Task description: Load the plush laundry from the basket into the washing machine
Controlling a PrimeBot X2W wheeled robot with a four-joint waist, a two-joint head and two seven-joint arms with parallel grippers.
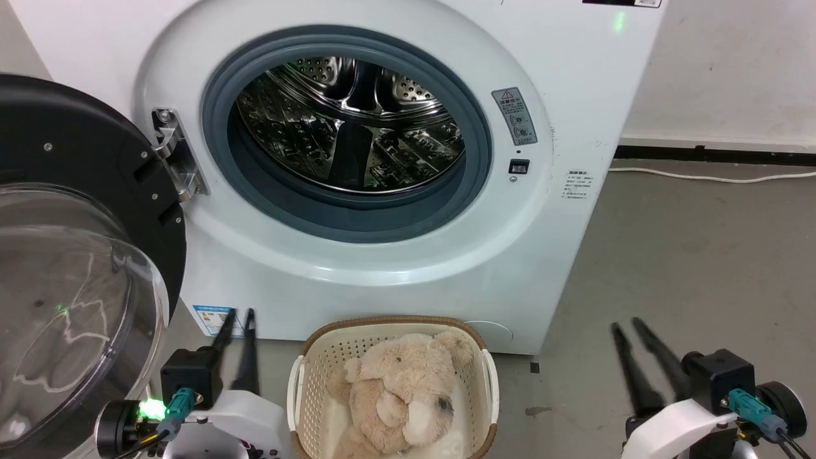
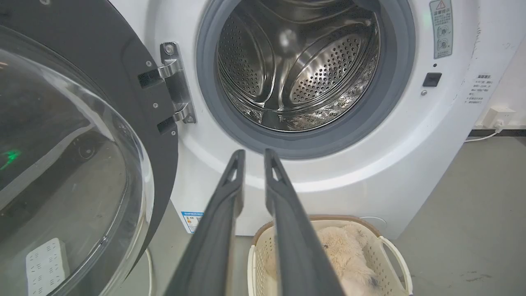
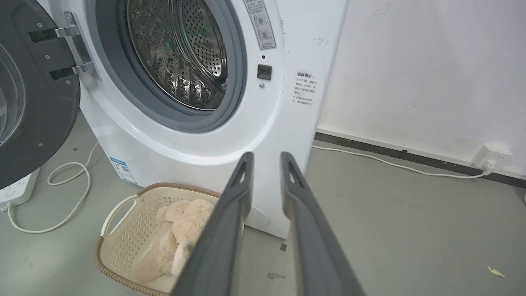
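A: Since the plush laundry [image 1: 398, 395] is all fluff and floppy limbs, I'd guess it's light, soft and squashable, with nothing to break. It lies slumped in the basket [image 1: 382, 320], filling most of it.
B: Grip point?
A: Torso or the thick of the head, deep pinch. Held by a limb it would likely dangle and snag the basket rim or the gasket [image 1: 357, 220]. The pile may slip out of a shallow pinch.
B: Grippers?
A: Left gripper [image 1: 240, 313] and right gripper [image 1: 625, 323] are both empty, tips a narrow gap apart. They sit low on either side of the basket, left just beside it, right well apart.
B: Basket itself?
A: Looks like light plastic. It's on the floor at the foot of the washing machine [image 1: 542, 255], touching or just clear, can't tell. It may slide if the toy drags.
B: View differences?
A: Head view gives both grippers flanking the basket, plus the toy's dark nose patch [image 1: 444, 403]. Left wrist view looks straight into the drum [image 2: 304, 70], which looks empty. Right wrist view adds a cable loop [image 3: 86, 187] and power strip [image 3: 18, 191] on the floor under the open door [image 3: 41, 123], and a wall socket [image 3: 491, 158].
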